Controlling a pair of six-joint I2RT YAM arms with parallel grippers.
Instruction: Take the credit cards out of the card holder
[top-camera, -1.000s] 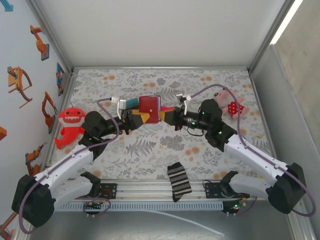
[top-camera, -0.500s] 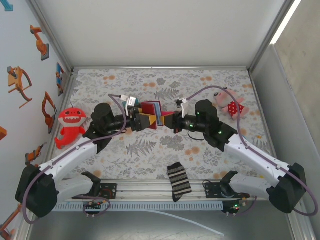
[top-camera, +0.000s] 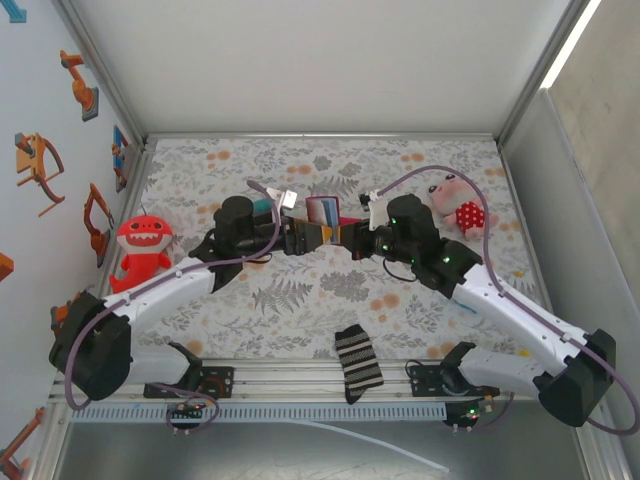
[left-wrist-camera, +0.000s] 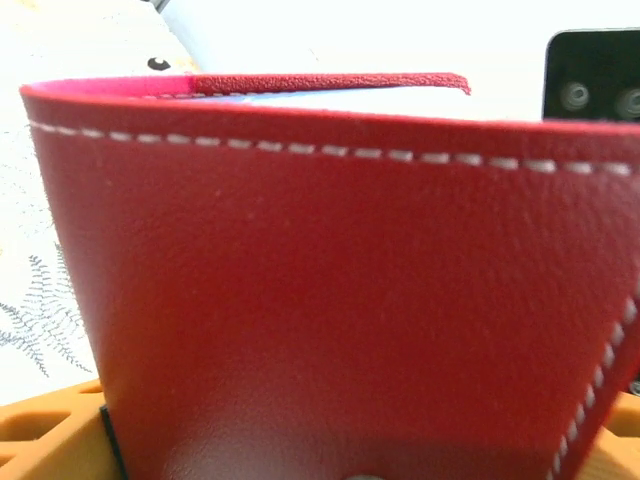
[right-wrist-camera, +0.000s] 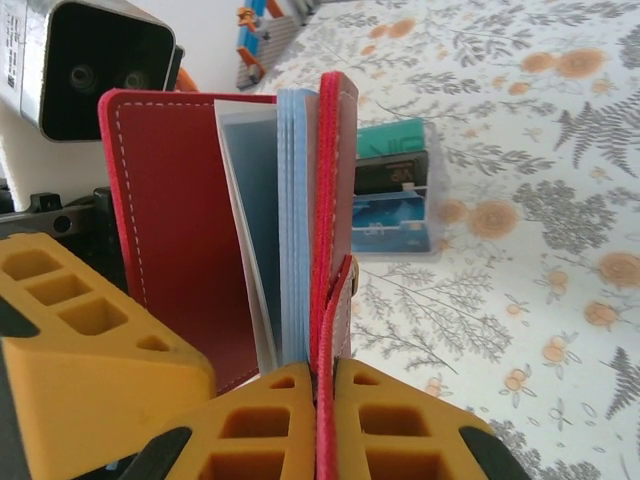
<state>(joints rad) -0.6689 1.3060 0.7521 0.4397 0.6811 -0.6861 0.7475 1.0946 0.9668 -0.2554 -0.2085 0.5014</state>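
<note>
Right gripper (right-wrist-camera: 320, 385) is clenched on the snap-tab cover of the card holder (right-wrist-camera: 170, 220), which stands upright at 12 o'clock from its fingertips, fanned open. Blue-grey pocket leaves (right-wrist-camera: 293, 220) sit between the two red covers; what they contain cannot be told. Left gripper (top-camera: 296, 237) is released, fingers spread wide, just beside the holder's other cover at 9 o'clock in the top view.
</note>
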